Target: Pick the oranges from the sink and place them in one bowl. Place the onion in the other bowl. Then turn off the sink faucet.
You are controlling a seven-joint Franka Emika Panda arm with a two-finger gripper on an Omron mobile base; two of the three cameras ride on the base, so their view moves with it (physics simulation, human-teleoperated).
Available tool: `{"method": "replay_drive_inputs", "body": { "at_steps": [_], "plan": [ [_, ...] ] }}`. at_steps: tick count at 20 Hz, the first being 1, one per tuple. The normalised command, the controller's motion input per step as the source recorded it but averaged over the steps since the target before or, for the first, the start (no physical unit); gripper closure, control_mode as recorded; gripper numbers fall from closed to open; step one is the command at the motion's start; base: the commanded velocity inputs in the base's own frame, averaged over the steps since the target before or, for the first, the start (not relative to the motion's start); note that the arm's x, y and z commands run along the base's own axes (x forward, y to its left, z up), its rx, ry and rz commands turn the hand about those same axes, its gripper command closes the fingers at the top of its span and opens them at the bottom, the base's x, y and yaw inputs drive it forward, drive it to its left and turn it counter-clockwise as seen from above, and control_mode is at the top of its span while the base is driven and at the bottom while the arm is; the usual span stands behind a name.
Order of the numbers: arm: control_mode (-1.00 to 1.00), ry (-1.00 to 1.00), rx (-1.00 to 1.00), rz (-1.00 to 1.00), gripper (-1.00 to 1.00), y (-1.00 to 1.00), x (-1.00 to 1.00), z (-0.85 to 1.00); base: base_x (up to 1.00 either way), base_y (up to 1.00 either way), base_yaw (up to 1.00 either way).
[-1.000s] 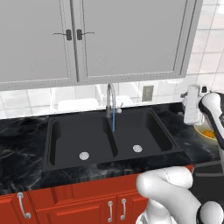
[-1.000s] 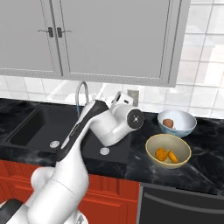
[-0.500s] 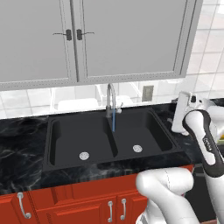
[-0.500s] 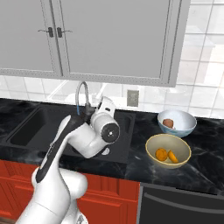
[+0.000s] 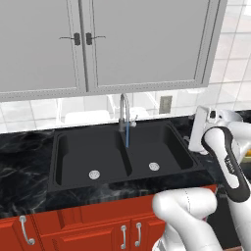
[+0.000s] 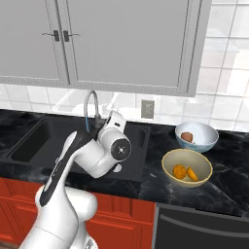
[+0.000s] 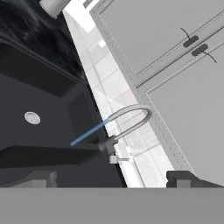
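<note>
Two oranges lie in the yellow-tan bowl on the counter right of the sink. The onion rests in the pale blue-white bowl behind it. Both basins of the black sink hold nothing but their drains. A thin blue stream of water runs from the silver faucet. My gripper is open and empty, its fingertips standing wide on either side, just short of the faucet's small side lever. My hand hovers over the right basin, near the faucet.
Grey wall cabinets hang above the tiled backsplash. A wall outlet sits right of the faucet. Black marble counter runs around the sink, with red cabinet fronts below.
The arm has shifted a little further left over the sink, bringing the hand close to the faucet. The gripper has stayed open. Oranges and onion have not moved.
</note>
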Motion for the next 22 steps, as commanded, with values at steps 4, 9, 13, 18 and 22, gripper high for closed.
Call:
{"method": "replay_drive_inputs", "body": {
  "at_steps": [4,9,13,18,22],
  "plan": [
    [-1.0,0.0,0.11,0.06,-1.0,0.0,0.02,-0.04,0.0,0.0,0.0],
    [-1.0,0.01,0.15,0.05,-1.0,0.02,0.06,0.0,0.0,0.0,0.0],
    [-1.0,0.11,0.13,0.0,-1.0,0.17,0.05,0.0,0.0,0.0,0.0],
    [-1.0,0.2,0.05,0.0,-1.0,0.23,0.09,0.01,0.0,0.0,0.0],
    [-1.0,0.28,0.05,0.0,-1.0,0.19,0.17,0.0,0.0,0.0,0.0]
  ]
}}
